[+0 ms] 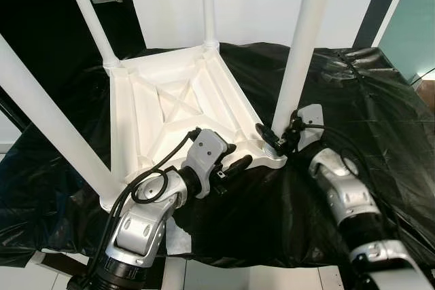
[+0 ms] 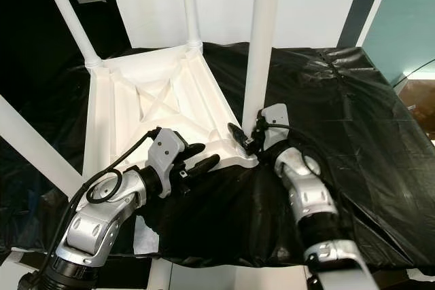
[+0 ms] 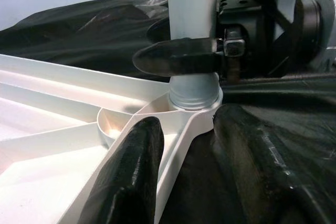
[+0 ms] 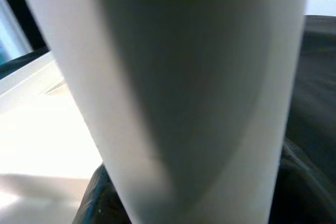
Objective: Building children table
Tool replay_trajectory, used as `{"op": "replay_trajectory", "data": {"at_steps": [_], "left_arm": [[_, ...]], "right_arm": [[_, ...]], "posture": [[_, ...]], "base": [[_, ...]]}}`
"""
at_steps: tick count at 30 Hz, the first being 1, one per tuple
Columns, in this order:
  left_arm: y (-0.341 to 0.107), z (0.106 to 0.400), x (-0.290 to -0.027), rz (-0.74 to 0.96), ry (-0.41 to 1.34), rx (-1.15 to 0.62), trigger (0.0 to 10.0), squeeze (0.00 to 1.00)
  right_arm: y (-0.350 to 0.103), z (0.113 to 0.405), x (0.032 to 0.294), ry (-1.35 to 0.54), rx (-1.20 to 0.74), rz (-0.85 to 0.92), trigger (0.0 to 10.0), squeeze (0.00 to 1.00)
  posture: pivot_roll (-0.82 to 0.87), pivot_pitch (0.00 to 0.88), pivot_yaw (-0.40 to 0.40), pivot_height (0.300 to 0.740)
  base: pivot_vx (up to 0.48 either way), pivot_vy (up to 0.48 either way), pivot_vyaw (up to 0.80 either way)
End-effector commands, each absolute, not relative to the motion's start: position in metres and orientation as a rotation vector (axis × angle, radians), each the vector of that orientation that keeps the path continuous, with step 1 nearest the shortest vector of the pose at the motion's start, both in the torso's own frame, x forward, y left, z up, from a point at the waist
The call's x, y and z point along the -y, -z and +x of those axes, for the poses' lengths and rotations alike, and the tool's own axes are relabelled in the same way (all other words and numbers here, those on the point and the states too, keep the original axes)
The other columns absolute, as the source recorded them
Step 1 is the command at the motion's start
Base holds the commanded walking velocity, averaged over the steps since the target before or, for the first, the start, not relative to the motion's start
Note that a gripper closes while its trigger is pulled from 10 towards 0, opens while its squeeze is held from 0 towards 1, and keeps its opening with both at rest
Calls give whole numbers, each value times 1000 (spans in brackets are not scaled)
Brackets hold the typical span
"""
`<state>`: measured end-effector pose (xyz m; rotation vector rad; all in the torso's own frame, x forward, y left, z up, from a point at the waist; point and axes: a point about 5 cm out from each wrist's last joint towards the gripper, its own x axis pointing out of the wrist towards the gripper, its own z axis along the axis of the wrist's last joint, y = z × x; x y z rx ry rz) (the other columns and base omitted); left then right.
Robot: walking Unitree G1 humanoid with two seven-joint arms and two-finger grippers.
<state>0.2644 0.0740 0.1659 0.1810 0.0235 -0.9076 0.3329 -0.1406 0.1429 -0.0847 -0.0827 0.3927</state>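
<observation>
A white children's table (image 1: 170, 106) lies upside down on a black sheet, with its legs pointing up. My right gripper (image 1: 275, 137) is shut around the base of the near-right leg (image 1: 299, 52), just above its corner socket (image 3: 194, 90). That leg (image 4: 184, 87) is very close in the right wrist view. My left gripper (image 1: 234, 163) is open beside that same corner. One of its fingers (image 3: 131, 177) rests over the table's rim and the other is held above the sheet. Other legs stand at the near left (image 1: 47, 120), far left (image 1: 92, 15) and far middle (image 1: 209, 5).
The black plastic sheet (image 1: 367, 100) covers the whole work surface and spreads wide to the right. A white wall stands behind, with a dark opening at the far left. A white slip (image 1: 178, 236) lies under my left arm near the front edge.
</observation>
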Motion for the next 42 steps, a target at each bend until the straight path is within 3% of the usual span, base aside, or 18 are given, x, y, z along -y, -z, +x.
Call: {"op": "replay_trajectory", "data": {"at_steps": [1, 11, 20, 21, 22, 23, 24, 29, 30, 31, 32, 42], "left_arm": [[-165, 264, -74, 191, 920, -35, 10000, 0], [-164, 268, -79, 202, 885, -30, 10000, 0], [-164, 270, -78, 205, 863, -29, 10000, 0], [-164, 270, -78, 205, 862, -29, 10000, 0], [-164, 270, -78, 205, 862, -29, 10000, 0], [-163, 270, -78, 206, 861, -29, 10000, 0], [-163, 269, -79, 209, 859, -31, 10000, 0], [-161, 269, -80, 214, 859, -36, 10000, 0], [-162, 269, -80, 214, 861, -35, 10000, 0], [-162, 269, -80, 214, 861, -35, 10000, 0], [-162, 269, -80, 214, 862, -34, 10000, 0], [-161, 269, -83, 218, 867, -37, 10000, 0]], "right_arm": [[-128, 331, 147, -288, 3, -55, 0, 0], [-118, 317, 133, 90, -20, 10, 0, 0], [-119, 316, 128, 74, -17, 10, 0, 0], [-120, 316, 128, 79, -18, 7, 1020, 0], [-120, 316, 128, 79, -18, 7, 1020, 0], [-121, 315, 127, 89, -15, -2, 7765, 0], [-122, 315, 127, 98, -4, -10, 10000, 0], [-124, 314, 128, 109, 5, -9, 10000, 0], [-125, 313, 130, 90, 16, 0, 10000, 922], [-125, 313, 130, 90, 16, 0, 10000, 922], [-126, 311, 132, 61, 31, 4, 10000, 1000], [-131, 296, 164, -172, 82, 19, 10000, 1000]], "posture": [[-54, 27, 38, 740], [-52, 13, 26, 740], [-45, 1, 16, 740], [-44, 0, 14, 740], [-44, 0, 14, 740], [-46, 0, 14, 740], [-47, 0, 15, 740], [-47, 0, 15, 740], [-47, 0, 15, 740], [-47, 0, 15, 740], [-46, 0, 15, 740], [-52, 0, 19, 740]], "base": [[0, 0, 0], [0, 0, 0], [0, 0, 0], [0, 0, 0], [0, 0, 0], [0, 0, 0], [0, 0, 0], [0, 0, 0], [0, 0, 0], [0, 0, 0], [0, 0, 0], [0, 0, 0]]}}
